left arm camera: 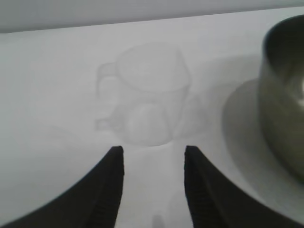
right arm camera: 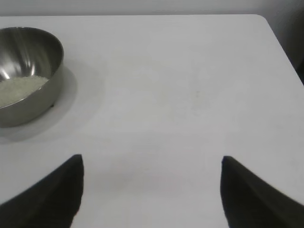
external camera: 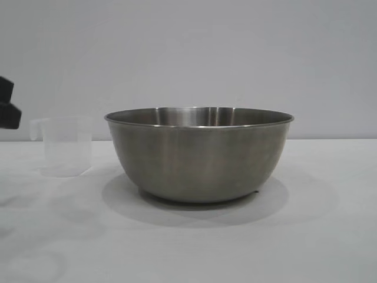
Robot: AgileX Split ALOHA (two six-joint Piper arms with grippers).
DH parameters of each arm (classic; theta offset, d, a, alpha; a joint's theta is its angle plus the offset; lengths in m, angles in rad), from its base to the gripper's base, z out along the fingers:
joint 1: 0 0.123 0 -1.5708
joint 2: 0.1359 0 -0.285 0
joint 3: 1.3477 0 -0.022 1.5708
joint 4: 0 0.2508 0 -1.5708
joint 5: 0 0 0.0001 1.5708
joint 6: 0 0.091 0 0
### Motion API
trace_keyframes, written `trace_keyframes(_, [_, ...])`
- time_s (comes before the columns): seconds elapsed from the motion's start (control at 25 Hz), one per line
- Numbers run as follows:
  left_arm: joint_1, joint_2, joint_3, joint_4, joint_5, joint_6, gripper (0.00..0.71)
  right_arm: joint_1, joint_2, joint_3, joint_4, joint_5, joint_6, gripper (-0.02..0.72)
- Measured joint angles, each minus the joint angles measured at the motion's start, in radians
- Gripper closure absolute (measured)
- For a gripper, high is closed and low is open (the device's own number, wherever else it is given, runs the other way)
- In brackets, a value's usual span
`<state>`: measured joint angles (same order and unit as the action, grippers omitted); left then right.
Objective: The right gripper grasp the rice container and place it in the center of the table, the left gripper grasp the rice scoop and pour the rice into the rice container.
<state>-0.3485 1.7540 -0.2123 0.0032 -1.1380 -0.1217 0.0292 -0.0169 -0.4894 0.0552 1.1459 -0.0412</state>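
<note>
Rice scoop (external camera: 63,145) is set upright on table (external camera: 330,236), left of rice container (external camera: 199,154); rice (right arm camera: 19,90) is held in container.

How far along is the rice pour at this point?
Nearly finished. The steel bowl stands mid-table with rice inside. The clear measuring cup stands upright beside it, looking empty, and the left pincer is open and clear of it. The right pincer is open over bare table. Nothing is in hand; only parking seems left.

The rice container (left arm camera: 285,95) is cut off by both wrist views' edges; the left claw (external camera: 9,109) barely enters the exterior view.
</note>
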Motion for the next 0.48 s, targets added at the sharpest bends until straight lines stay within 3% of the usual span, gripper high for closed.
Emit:
trace_keyframes(0.36, [0.000,0.000,-0.115,0.000,0.007,0.028,0.456,0.000,0.000,0.000,0.000,0.000,0.000,0.171])
trace_keyframes(0.48, [0.000,0.000,-0.183,0.000,0.088,0.029,0.456,0.000,0.000,0.000,0.000,0.000,0.000,0.171])
